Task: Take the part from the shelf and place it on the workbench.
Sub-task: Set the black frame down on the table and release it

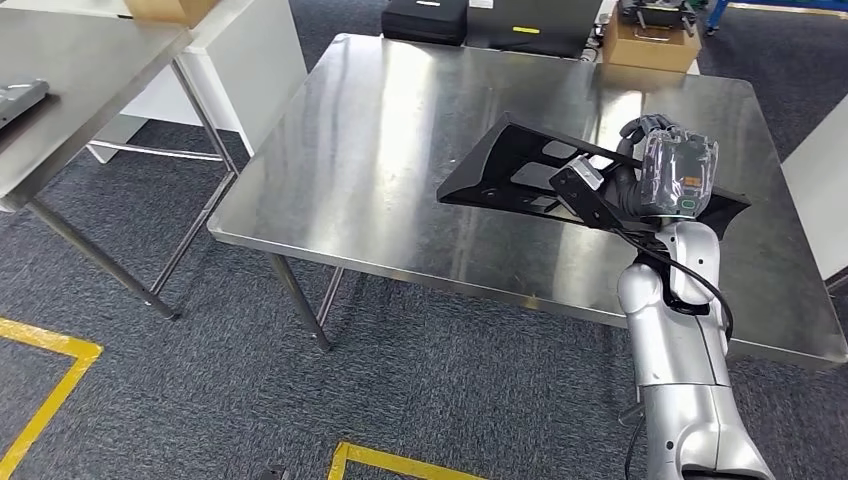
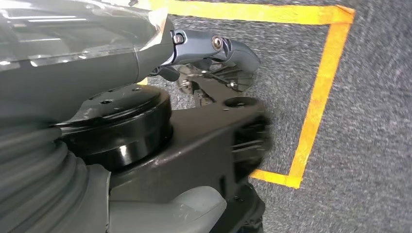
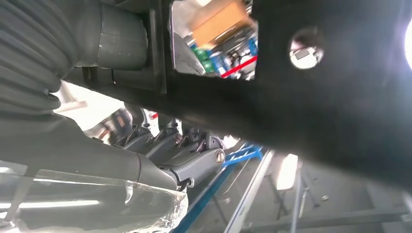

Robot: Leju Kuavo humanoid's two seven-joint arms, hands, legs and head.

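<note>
We're in the carry/place step: right robot hand [image 1: 655, 165] is holding the part [image 1: 520, 175], a flat black sheet-metal bracket w/ cutouts, over the steel desk [image 1: 380, 120]. From the head view the part is sitting over the desk's right half, long axis running left-right, near edge lower than the far edge, so tilted. Can't tell whether any corner is touching the desk yet; the reflection under the left end suggests it's close, but that's our read only.

Right wrist view: fingers [image 3: 194, 155] are curling under the black plate [image 3: 316, 97], thumb side on the opposite face, so the robot hand is closed around the part near its middle, not just resting on it. Grip is near the middle, so the part is cantilevering out on both sides.

Left robot hand [image 2: 214, 48] is hanging down by the carpet near the yellow floor tape [image 2: 316, 97]. Its fingers are open w/ nothing in them.

Next move, as we're judging it: lower and level the part so it lands flat on the desk, then open the fingers and pull the right robot hand back w/o dragging the plate. Steel top looks slick, so the part may slide on release.
</note>
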